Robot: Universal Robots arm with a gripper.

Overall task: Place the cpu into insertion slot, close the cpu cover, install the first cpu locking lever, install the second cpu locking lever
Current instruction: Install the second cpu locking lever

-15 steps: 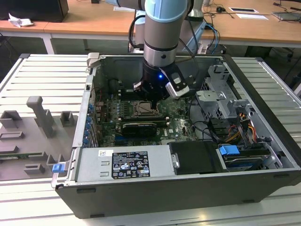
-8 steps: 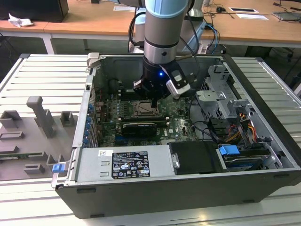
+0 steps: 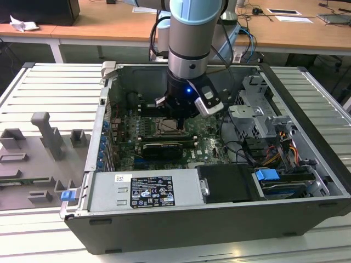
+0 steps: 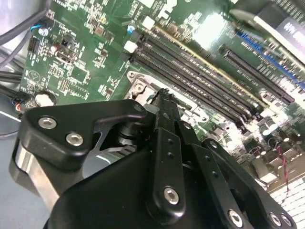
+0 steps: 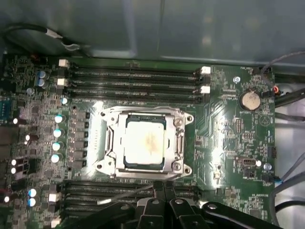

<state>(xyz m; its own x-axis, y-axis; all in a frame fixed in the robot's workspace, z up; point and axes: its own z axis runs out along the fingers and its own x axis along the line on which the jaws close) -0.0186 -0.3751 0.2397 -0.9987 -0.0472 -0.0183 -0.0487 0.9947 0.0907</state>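
In the first wrist view the cpu (image 5: 145,143), a pale square chip, lies in the insertion slot (image 5: 187,170) on the green motherboard. The silvery cpu cover (image 5: 110,142) lies flat around it, the chip showing through its window. A thin wire locking lever (image 5: 125,195) stands out at an angle from the socket edge nearest my gripper (image 5: 162,187). My black fingers are together at that edge, with their tips at the lever's end; they are not pinching it. In the second wrist view my gripper (image 4: 162,95) is down at the socket rim (image 4: 136,81). The exterior view shows my gripper (image 3: 180,118) low inside the case.
Long black memory slots (image 5: 133,81) run along both sides of the socket. A black expansion card (image 3: 162,149) lies just in front of it. The drive cage (image 3: 255,118) and cable bundles (image 3: 274,148) fill the exterior view's right. The case walls (image 3: 104,109) surround the board.
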